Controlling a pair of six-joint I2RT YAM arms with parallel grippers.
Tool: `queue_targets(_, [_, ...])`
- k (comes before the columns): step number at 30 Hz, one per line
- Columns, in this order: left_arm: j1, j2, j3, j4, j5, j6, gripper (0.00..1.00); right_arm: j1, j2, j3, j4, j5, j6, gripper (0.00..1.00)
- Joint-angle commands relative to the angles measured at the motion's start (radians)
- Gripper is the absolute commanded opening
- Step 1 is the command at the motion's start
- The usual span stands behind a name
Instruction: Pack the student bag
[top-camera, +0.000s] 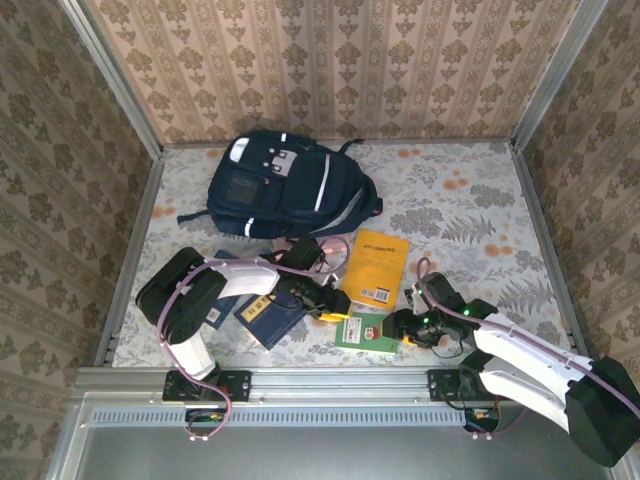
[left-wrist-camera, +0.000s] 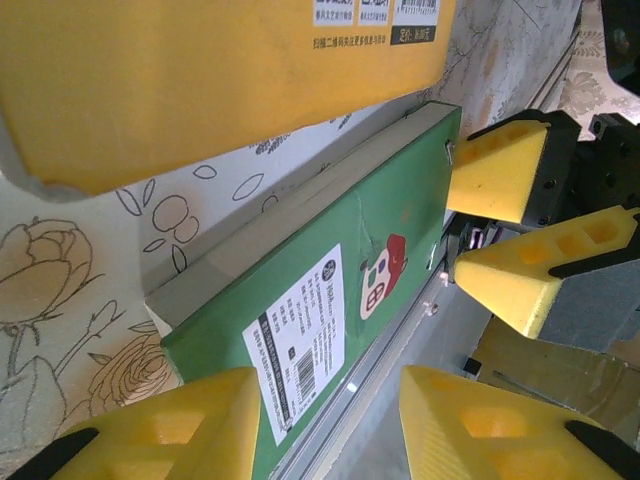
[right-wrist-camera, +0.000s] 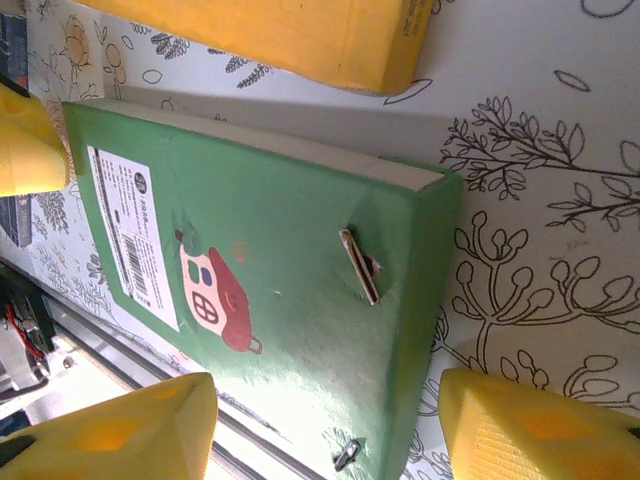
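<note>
Overhead, you see a worktop (top-camera: 470, 210) covered by a pale cloth printed with flowers and ferns. It is boxed in on three sides by walls (top-camera: 350, 60) of beige damask wallpaper, and a metal rail (top-camera: 330, 380) runs along its near edge.

Count one student bag (top-camera: 290, 185), lying flat at the far left-centre against the back wall, right next to the left arm. Count one yellow book (top-camera: 376, 266) near the middle. One green book (top-camera: 362, 333) with a small red house on its cover lies just nearer than that, beside the rail. You can make out at least two dark blue booklets (top-camera: 268, 318), partly beneath the left arm.

Your two arms meet at the green book. The left pincer (left-wrist-camera: 330, 385) is spread, its yellow fingers straddling the book's left end. The right pincer (right-wrist-camera: 325, 385) is spread too, its fingers either side of the right end.
</note>
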Motion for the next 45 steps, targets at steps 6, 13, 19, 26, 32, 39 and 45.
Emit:
queue_targets(6, [-0.006, -0.109, -0.005, -0.12, -0.057, 0.031, 0.5, -0.009, -0.026, -0.035, 0.008, 0.012, 0.015, 0.6])
queue_targets(13, [-0.006, -0.082, -0.04, -0.102, -0.056, 0.01, 0.44, -0.01, -0.019, -0.034, 0.021, 0.013, 0.009, 0.54])
queue_targets(19, [-0.016, -0.011, -0.013, -0.099, -0.039, 0.004, 0.37, -0.011, 0.012, -0.044, 0.058, -0.018, 0.009, 0.48])
queue_targets(26, [-0.02, 0.059, 0.016, -0.054, 0.003, 0.0, 0.33, -0.013, 0.046, -0.065, 0.112, -0.025, 0.004, 0.48])
queue_targets(32, [-0.021, 0.074, 0.021, -0.042, 0.016, 0.003, 0.31, -0.015, 0.058, -0.066, 0.171, -0.074, 0.009, 0.47])
queue_targets(39, [-0.021, 0.074, 0.018, -0.036, 0.018, 0.004, 0.29, -0.049, -0.114, -0.02, 0.048, -0.119, 0.031, 0.43])
queue_targets(45, [-0.021, 0.079, 0.022, -0.033, 0.025, 0.005, 0.28, -0.066, -0.178, -0.037, 0.076, -0.193, 0.087, 0.41])
